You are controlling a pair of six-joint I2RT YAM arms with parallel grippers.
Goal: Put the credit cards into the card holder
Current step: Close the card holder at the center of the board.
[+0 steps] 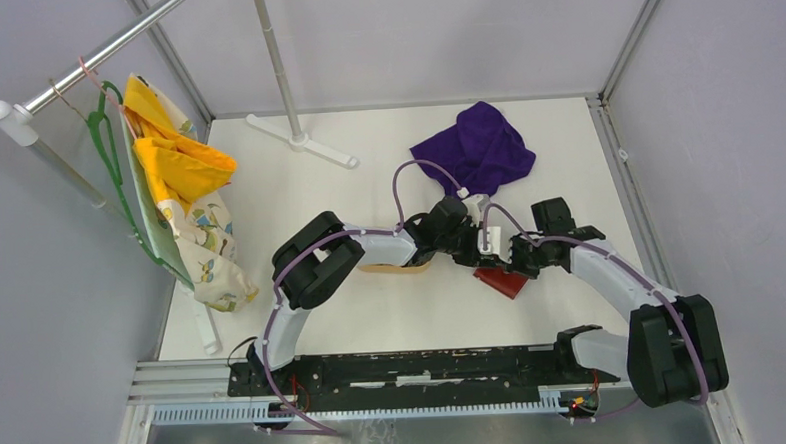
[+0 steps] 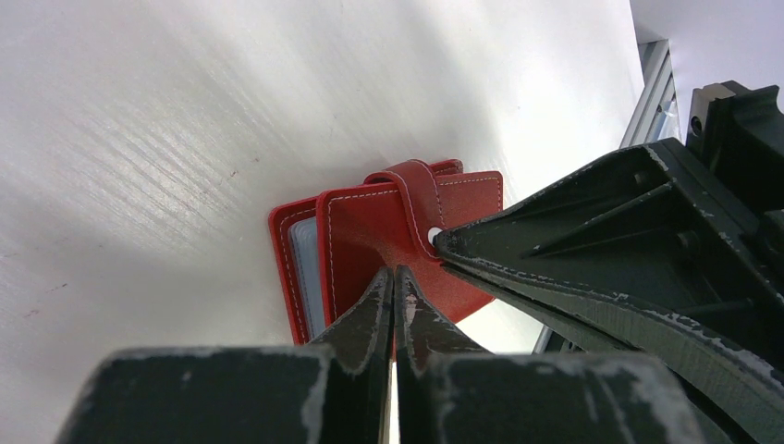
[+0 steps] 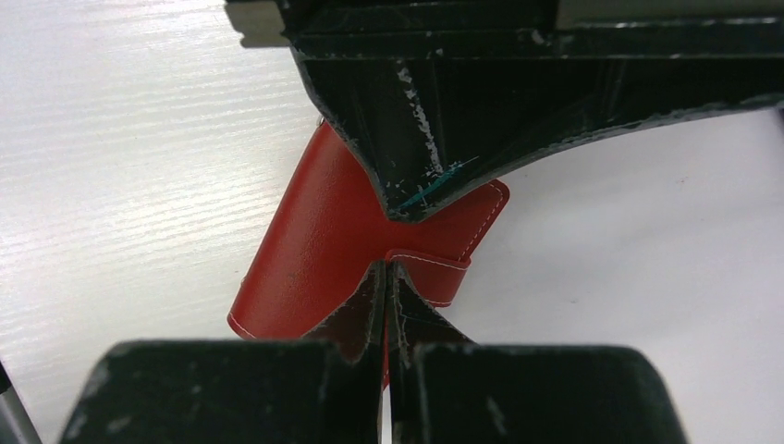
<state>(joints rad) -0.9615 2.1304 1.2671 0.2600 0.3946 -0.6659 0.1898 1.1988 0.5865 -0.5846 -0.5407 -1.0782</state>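
Two robot arms meet over a red holder (image 1: 502,280) lying on the white table (image 1: 303,316), in the right front part of the work area. The left gripper (image 2: 393,277) has its jaws pressed together, and its tips rest against the holder's top cover, just below the snap tab (image 2: 416,190). Whether any leather is caught between them cannot be told. The right gripper (image 3: 385,270) is likewise closed tight, its tips at the edge of the tab where it wraps over the cover. It also shows no clear hold on anything.

From the left wrist, the holder sits directly ahead of the fingers, partly open. A pale grey layer (image 2: 305,268) shows between its covers, to the left of the tips. Whether this is a card or a pocket cannot be told. One right finger (image 2: 601,240) crosses in from the right of the left gripper, its point touching the tab's white snap (image 2: 434,235).

From the right wrist, the holder spreads ahead and to the left of the fingers, with the left gripper's black body overhead.

Seen from above, a tan tray (image 1: 396,268) lies under the left arm, behind its gripper. A purple cloth (image 1: 476,148) is heaped well beyond both grippers.
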